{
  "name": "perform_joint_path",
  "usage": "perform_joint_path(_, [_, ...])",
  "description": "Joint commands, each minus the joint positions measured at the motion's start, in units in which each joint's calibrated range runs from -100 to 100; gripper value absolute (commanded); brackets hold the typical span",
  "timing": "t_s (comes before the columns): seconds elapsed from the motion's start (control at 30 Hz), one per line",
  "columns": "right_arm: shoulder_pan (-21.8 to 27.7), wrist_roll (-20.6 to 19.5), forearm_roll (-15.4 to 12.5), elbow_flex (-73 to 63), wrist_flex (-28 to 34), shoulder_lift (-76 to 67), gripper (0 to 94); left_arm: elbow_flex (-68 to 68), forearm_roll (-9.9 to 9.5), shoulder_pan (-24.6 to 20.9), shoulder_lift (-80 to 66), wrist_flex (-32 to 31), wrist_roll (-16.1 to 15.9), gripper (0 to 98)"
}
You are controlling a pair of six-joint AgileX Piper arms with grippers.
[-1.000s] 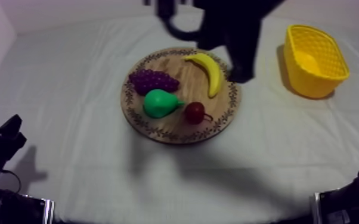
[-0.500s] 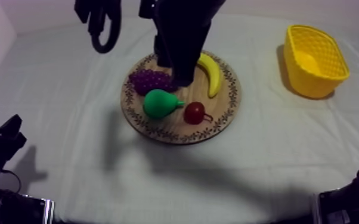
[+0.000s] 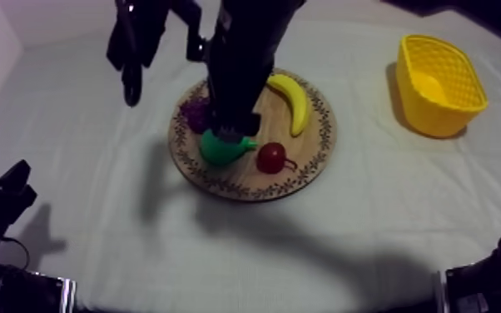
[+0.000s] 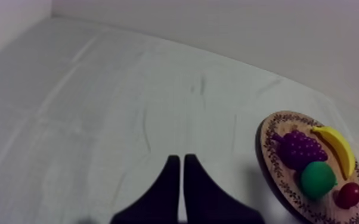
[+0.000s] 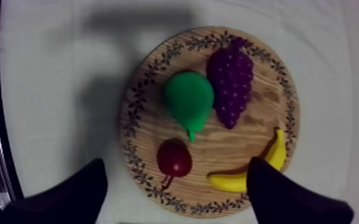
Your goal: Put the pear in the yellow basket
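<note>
The green pear [image 3: 223, 150] lies on the round wooden board [image 3: 304, 178], its stem toward the small red fruit [image 3: 272, 157]. My right arm reaches in from the upper right, and its gripper [image 3: 229, 129] hangs over the pear and the grapes [image 3: 194, 111]. From the right wrist, the pear [image 5: 188, 99] sits below between the grapes [image 5: 231, 80] and the board's rim, and my right gripper [image 5: 176, 169] is open with nothing between its fingers. My left gripper [image 4: 179, 165] is shut on nothing, low over the cloth at the table's left [image 3: 2, 201].
The yellow basket [image 3: 438, 81] stands at the far right of the table, apart from the board. A banana [image 3: 294, 98] lies on the board's far right side. Bare cloth surrounds the board on all sides.
My right arm has swung left from beside the banana, across the board, and now hangs over the grapes and the pear. The fruit, basket and left arm have not moved.
</note>
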Motion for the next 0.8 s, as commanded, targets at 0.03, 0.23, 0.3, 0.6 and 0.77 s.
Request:
perform_joint_path(0.03, [0.2,-0.5,0.0,0.4,-1.3,3.4,77.4,0.0,-0.03,0.0,0.0,0.0,0.0,0.1])
perform_joint_path(0.23, [1.1,-1.2,-0.2,-1.5,-3.7,11.0,78.0,0.0,-0.03,0.0,0.0,0.0,0.0,0.1])
perform_joint_path(0.3, [1.4,-1.3,-0.2,-2.7,-4.4,13.5,77.9,0.0,-0.03,0.0,0.0,0.0,0.0,0.1])
perform_joint_path(0.6, [2.3,-1.8,-0.1,-8.1,-6.1,23.6,77.1,0.0,-0.03,0.0,0.0,0.0,0.0,0.1])
perform_joint_path(0.77, [2.7,-2.2,0.0,-9.8,-6.5,27.2,75.1,0.0,-0.03,0.0,0.0,0.0,0.0,0.1])
